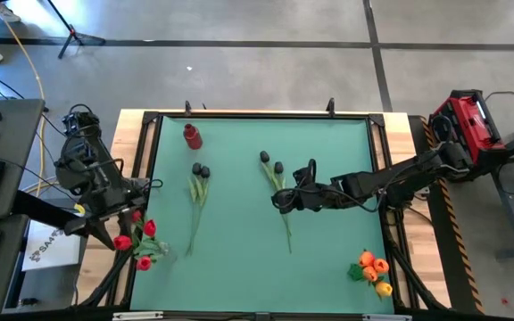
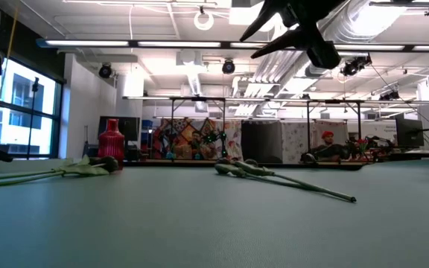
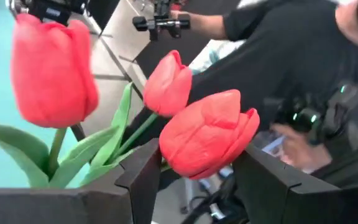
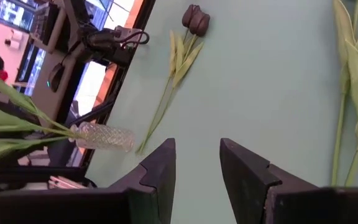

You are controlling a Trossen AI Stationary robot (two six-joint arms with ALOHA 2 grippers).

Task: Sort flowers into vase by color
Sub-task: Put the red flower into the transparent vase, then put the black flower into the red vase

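Three red tulips (image 3: 207, 134) fill the left wrist view, their heads just ahead of the left gripper (image 1: 125, 210), whose fingers (image 3: 143, 177) are part open with a red tulip head between their tips. From above, these red tulips sit in a clear vase (image 4: 103, 137) standing at the mat's (image 1: 239, 267) left edge near the front, the left gripper just beside them.

On the mat, two black tulips (image 1: 200, 171) lie left of centre, heads pointing toward a small red vase (image 1: 192, 135) standing near the back left corner. Two more black tulips (image 1: 271, 163) lie near the centre, stems running toward the front.

The right gripper (image 1: 281, 198) hangs above the mat beside those central stems, jaws parted and holding nothing; its fingers (image 4: 244, 171) frame bare mat.

Orange tulips (image 1: 373, 270) sit bunched at the front right corner.

A person in a black shirt (image 3: 278, 56) is beyond the table's left side.
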